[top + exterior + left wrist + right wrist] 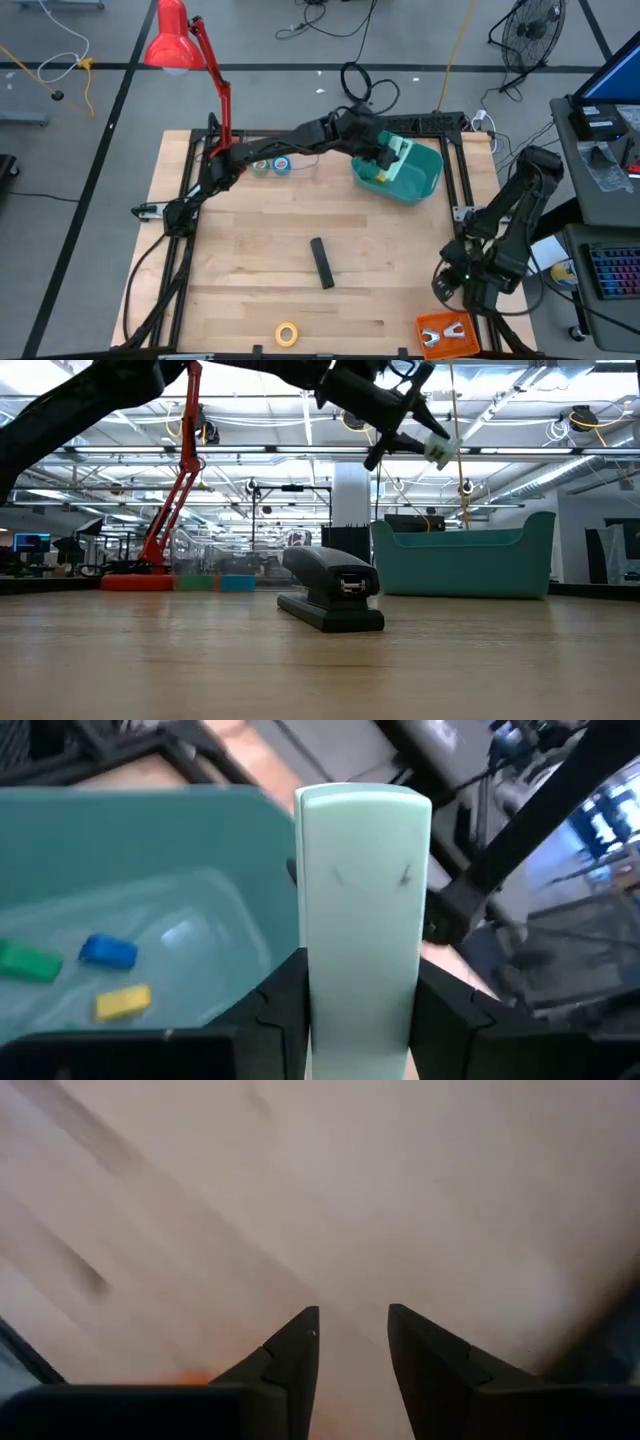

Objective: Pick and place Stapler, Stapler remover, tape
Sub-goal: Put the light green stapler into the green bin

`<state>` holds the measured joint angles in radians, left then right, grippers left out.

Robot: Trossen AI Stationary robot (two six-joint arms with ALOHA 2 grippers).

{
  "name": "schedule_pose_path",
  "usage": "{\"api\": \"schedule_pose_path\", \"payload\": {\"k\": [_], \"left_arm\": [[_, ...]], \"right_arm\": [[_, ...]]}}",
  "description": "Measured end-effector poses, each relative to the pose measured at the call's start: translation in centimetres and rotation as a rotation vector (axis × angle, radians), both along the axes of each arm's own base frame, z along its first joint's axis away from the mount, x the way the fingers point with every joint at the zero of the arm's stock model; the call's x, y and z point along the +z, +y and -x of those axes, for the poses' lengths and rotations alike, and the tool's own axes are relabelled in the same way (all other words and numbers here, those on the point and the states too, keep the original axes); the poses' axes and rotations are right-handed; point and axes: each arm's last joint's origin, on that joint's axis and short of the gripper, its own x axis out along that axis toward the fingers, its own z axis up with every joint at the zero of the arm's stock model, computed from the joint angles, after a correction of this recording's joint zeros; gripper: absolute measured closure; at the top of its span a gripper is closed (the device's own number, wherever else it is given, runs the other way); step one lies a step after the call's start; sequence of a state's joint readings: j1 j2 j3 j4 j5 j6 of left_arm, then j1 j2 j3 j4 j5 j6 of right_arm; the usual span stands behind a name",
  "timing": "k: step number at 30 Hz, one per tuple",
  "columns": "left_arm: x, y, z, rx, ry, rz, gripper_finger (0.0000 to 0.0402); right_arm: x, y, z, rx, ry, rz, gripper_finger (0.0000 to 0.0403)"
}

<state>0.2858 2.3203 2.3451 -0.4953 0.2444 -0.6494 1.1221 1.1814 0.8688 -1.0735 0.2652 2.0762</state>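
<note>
My left gripper (392,155) hangs over the teal bin (415,180) at the table's far right, shut on a pale mint-green bar-shaped object (362,870). The low view shows that object (438,452) high above the bin (465,560). The black stapler (321,262) lies flat mid-table, untouched. A yellow tape roll (288,333) lies at the near edge. Blue (282,165) and green (262,166) rolls lie at the far edge under the left arm. My right gripper (352,1330) is open, low over bare wood at the table's right side, holding nothing. My left gripper pinches the pale green bar between its two fingers (285,995), one on each long side of its near end (360,1005). The bar runs forward along the fingers, lifted clear, and its free end (365,805) reaches over the bin's rim.
Green, blue and yellow small blocks (105,952) lie inside the teal bin. An orange object with a pale forked shape (445,335) sits at the near right corner. A red desk lamp (180,45) stands at the far left. Bare wood surrounds the stapler (330,595).
</note>
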Motion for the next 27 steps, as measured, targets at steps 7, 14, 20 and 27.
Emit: {"api": "schedule_pose_path", "payload": {"k": [7, 14, 20, 27], "left_arm": [[1.8, -0.8, 0.4, -0.032, -0.062, 0.013, 0.0272], [5.2, -3.9, 2.1, -0.165, -0.077, -0.053, 0.0271], [5.6, -6.1, 4.6, -0.398, 0.083, -0.130, 0.0271], [3.5, -9.1, 6.8, -0.718, 0.303, -0.058, 0.0270]], "right_arm": [[1.3, -1.7, -0.8, -0.078, -0.406, 0.201, 0.0289], [3.9, -3.7, -0.5, -0.157, -0.785, 0.259, 0.0289], [6.0, -5.2, 0.1, -0.129, -0.915, 0.234, 0.0289], [9.0, -6.8, -0.2, 0.186, -0.859, 0.021, 0.0289]]}}
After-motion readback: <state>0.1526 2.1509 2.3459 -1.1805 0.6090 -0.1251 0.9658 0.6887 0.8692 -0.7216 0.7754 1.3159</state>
